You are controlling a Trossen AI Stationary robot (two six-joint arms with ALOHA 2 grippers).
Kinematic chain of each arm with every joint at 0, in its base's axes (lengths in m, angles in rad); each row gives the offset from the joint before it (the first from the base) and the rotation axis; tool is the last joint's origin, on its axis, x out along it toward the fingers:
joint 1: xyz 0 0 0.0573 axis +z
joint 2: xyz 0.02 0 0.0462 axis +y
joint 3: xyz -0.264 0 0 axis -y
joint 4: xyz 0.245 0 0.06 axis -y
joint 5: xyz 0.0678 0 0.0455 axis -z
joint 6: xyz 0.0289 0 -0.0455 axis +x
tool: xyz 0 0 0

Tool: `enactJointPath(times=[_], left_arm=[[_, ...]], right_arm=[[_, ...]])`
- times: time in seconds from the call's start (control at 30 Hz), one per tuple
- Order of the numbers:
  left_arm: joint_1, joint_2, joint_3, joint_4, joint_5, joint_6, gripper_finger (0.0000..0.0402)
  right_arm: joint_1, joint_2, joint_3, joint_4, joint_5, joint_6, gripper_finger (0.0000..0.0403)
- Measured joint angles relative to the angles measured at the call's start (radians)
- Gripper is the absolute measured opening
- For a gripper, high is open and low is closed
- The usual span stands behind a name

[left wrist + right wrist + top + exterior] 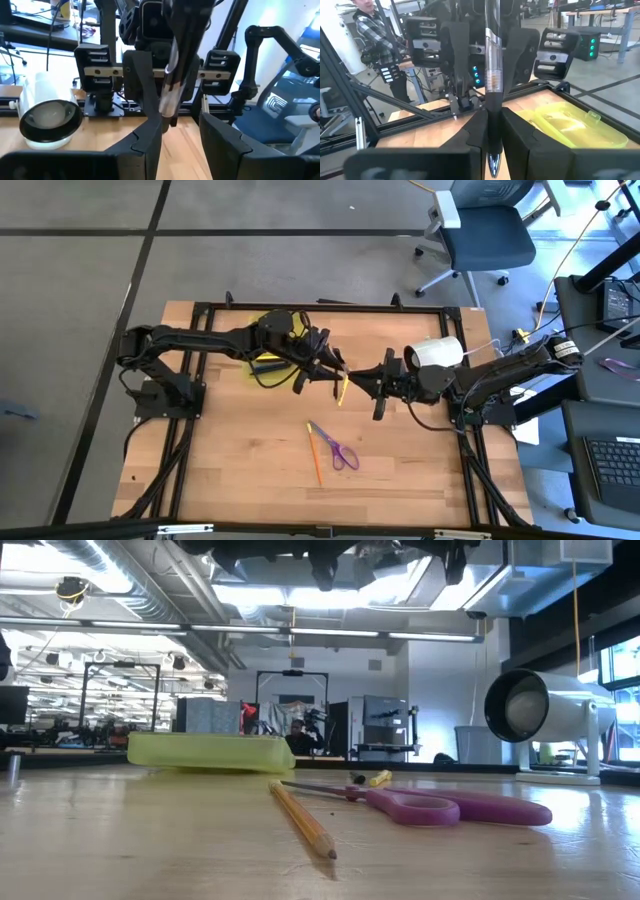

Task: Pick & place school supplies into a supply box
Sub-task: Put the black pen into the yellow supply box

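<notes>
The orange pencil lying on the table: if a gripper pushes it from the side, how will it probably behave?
The orange pencil looks thin, straight and stiff, so it should probably slide or roll rather than bend. It lies flat on the bare wooden table, close beside the purple scissors, so a sideways push may knock it against them.

The high view looks straight down on the whole table (250, 470) and both arms, from well above. The low view sits at table-top height near one long edge, facing level across the boards into the room; scissors (450, 807) and an orange pencil (302, 820) lie close before it, both also seen from above. Each wrist view looks forward past its own fingers, very near, facing the opposite arm's wrist.
</notes>
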Motion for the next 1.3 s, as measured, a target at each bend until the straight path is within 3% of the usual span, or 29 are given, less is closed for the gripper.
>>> enactJointPath(times=[0.63, 1.03, 1.3], left_arm=[[0.0, 0.0, 0.0, 0.117, -0.069, -0.015, 0.0124], [-0.001, 0.001, 0.0, 0.119, -0.07, 0.004, 0.0027], [-0.001, 0.001, 0.0, 0.118, -0.062, 0.008, 0.0029]], right_arm=[[0.0, 0.0, 0.0, 0.011, 0.003, 0.026, 0.0048], [0.0, 0.0, 0.0, 0.015, 0.0, 0.023, 0.0048], [-0.001, 0.0, 0.0, 0.007, -0.039, 0.006, 0.0063]])
